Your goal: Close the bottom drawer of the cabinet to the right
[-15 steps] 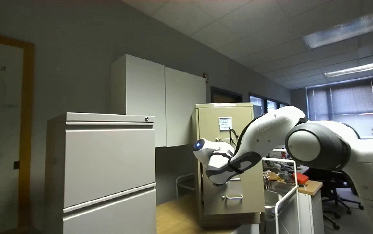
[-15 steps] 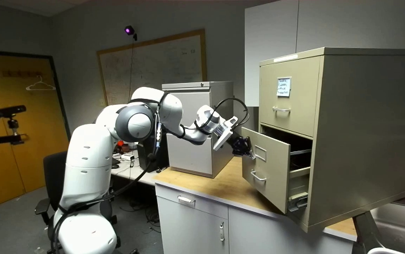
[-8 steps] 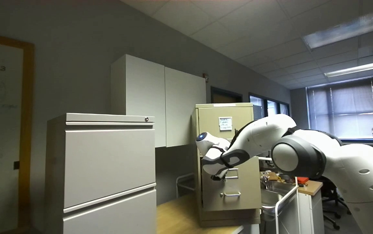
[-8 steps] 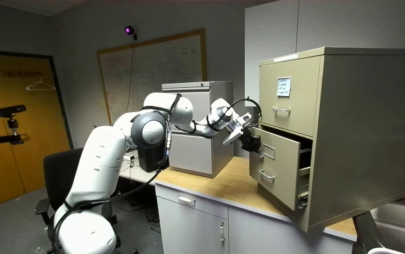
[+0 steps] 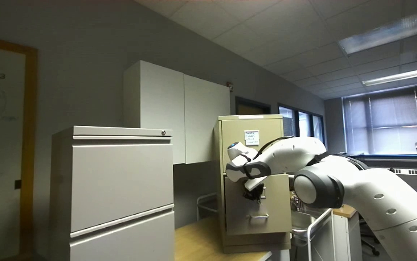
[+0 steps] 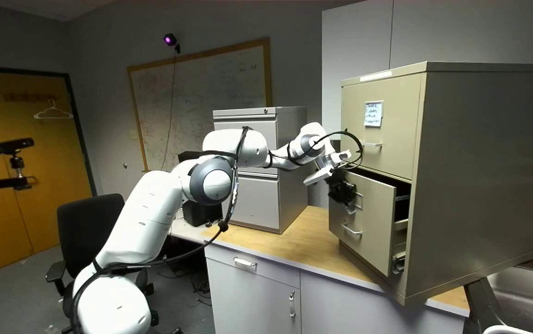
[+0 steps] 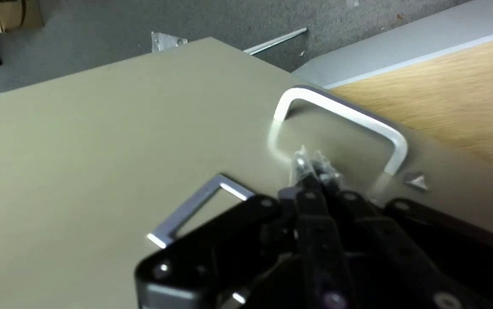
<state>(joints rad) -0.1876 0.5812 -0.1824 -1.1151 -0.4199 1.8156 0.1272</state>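
Note:
The beige metal filing cabinet [image 6: 475,176] stands with its bottom drawer [image 6: 375,232] partly pulled out. Both also show in an exterior view, the cabinet [image 5: 232,127] behind the arm and the drawer [image 5: 279,217] below it. The drawer front [image 7: 134,128] fills much of the wrist view, with a silver handle [image 7: 345,109] and an empty label frame [image 7: 186,210]. My gripper [image 7: 312,156] is shut and empty, its clear-wrapped tips pointing at the front between frame and handle. In the exterior views the gripper [image 6: 351,208] [image 5: 258,200] is right at the drawer front; I cannot tell if it touches.
A grey lateral cabinet [image 6: 252,199] stands to the left on the wooden counter [image 6: 294,241]. White wall cupboards [image 5: 184,116] hang behind. A sink [image 5: 301,221] with a white rail lies right of the beige cabinet. A black cable [image 6: 356,144] loops above the gripper.
Between the first and middle frames the bottom drawer moved inward, with the gripper at its front. Since then the drawer looks still, while the arm reached further and the gripper tips shifted along the front.

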